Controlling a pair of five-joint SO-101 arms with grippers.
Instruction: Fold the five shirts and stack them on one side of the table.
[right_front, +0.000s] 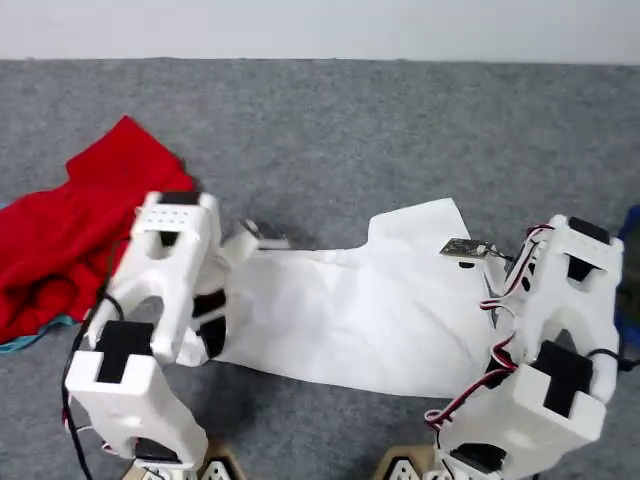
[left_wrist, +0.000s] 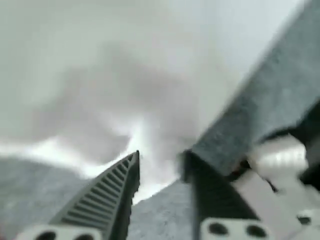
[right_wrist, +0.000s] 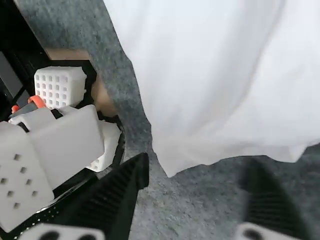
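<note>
The white bodies of the two arms sit nearest the high camera, along the near edge of the table: the left arm (right_front: 150, 300) on one side and the right arm (right_front: 545, 350) on the other.

**Left gripper** (left_wrist: 159, 167): The fingers are apart by a moderate gap. The gripper is low over the left edge of the white shirt (right_front: 350, 310). In the left wrist view, the shirt's edge lies at the gap between the fingertips. The fingers are not closed on the cloth.

**Right gripper** (right_wrist: 197, 167): The fingers are spread wide. The gripper is at the right edge of the white shirt. In the right wrist view, a corner of the shirt lies just ahead of the gap, with grey surface between the fingers. The gripper holds nothing.

**White shirt:** It lies flat and folded in half on the grey table (right_front: 350, 130), between the two arms, with shallow creases across it.

**Red shirt** (right_front: 70, 230): It lies crumpled at the left side of the table, beside the left arm and apart from the white shirt. A teal cloth edge (right_front: 30, 340) shows under its near side.

**Blue cloth** (right_front: 632, 225): It shows at the right edge of the high view, beyond the right arm.
</note>
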